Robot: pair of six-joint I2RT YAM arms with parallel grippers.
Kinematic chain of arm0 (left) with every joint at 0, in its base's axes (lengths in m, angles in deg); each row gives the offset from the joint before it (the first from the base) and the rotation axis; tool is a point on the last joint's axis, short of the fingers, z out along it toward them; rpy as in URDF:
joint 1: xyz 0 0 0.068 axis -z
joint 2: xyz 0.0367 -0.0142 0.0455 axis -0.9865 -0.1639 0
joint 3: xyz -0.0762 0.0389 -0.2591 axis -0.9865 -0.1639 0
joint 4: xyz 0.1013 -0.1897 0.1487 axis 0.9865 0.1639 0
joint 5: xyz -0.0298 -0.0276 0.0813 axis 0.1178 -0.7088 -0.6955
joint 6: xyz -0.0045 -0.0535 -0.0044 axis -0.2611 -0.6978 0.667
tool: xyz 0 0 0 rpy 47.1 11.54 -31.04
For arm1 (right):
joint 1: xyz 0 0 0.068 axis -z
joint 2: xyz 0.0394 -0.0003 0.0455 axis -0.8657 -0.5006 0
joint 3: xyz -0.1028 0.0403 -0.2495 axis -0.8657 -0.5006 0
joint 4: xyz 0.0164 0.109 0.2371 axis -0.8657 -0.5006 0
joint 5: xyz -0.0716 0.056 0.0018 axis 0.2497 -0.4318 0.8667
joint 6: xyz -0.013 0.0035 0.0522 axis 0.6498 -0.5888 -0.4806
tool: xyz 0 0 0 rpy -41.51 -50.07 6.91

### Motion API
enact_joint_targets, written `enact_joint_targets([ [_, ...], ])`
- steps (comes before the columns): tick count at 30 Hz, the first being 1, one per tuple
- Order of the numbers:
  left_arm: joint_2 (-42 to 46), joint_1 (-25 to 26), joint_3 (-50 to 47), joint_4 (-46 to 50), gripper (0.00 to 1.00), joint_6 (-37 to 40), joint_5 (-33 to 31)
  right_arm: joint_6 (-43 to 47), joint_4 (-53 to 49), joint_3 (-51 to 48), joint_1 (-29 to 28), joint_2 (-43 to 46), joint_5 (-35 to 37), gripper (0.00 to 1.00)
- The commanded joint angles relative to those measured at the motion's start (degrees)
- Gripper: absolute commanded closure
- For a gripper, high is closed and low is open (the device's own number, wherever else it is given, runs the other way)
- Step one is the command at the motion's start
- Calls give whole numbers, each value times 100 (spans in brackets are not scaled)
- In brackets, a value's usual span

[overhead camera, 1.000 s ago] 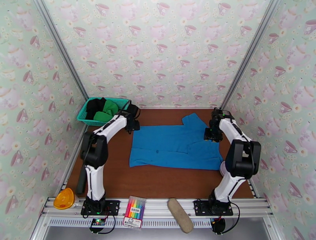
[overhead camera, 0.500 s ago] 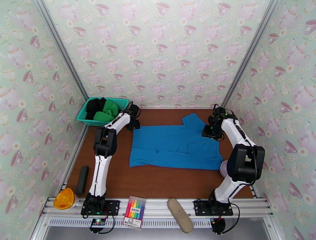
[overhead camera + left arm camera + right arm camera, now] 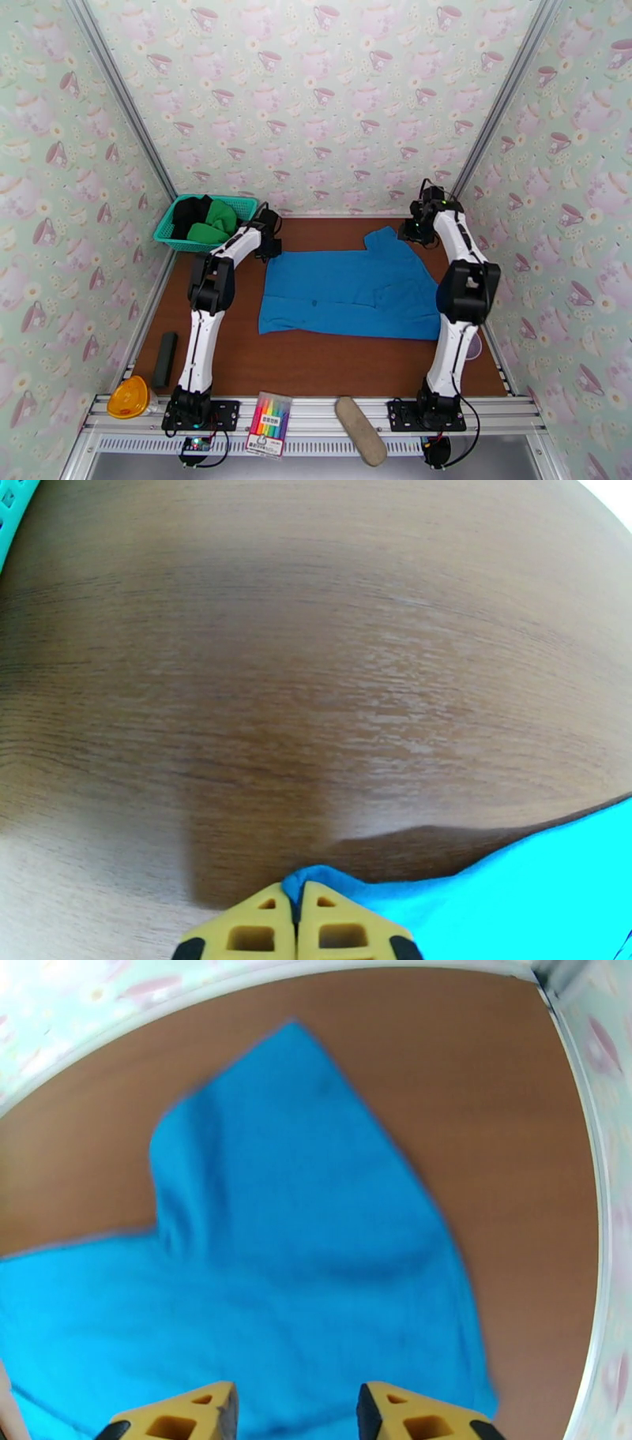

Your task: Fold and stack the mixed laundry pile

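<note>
The blue garment (image 3: pixel 351 288) lies spread flat across the middle of the brown counter (image 3: pixel 316 363), one sleeve pointing toward the far wall; the left end effector (image 3: pixel 296 913) sits at the garment's far left corner, its yellow fingertips pressed together and pinching the very tip of the blue cloth, which lifts slightly off the wood there; the teal basket (image 3: pixel 175 239) stands in the far left corner of the counter, holding the green garment (image 3: pixel 215 223) and the black garment (image 3: pixel 188 213) side by side, the black one on the left; the right end effector (image 3: pixel 296 1416) hangs over the far right part of the blue garment, near the sleeve, its fingers spread apart with cloth showing below the gap; whether they touch the cloth cannot be told; at the near left of the counter lies a black bar (image 3: pixel 165 359); an orange object (image 3: pixel 129 397), a pack of coloured markers (image 3: pixel 269 425) and a beige oblong pad (image 3: pixel 360 430) rest on the metal rail (image 3: pixel 490 412) along the near edge.
</note>
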Motion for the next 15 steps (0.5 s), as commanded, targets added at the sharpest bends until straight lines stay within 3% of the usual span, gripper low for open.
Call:
enact_joint_targets([
  [1,198,71,-362,-57,100,-28,64,-72,-753,1116,-45,-992,119,51],
  [6,296,82,-411,-140,100,-73,99,-489,-806,2143,-51,-1943,274,50],
  [15,452,93,-559,-235,100,5,-47,-832,-218,1359,-60,-1646,830,50],
])
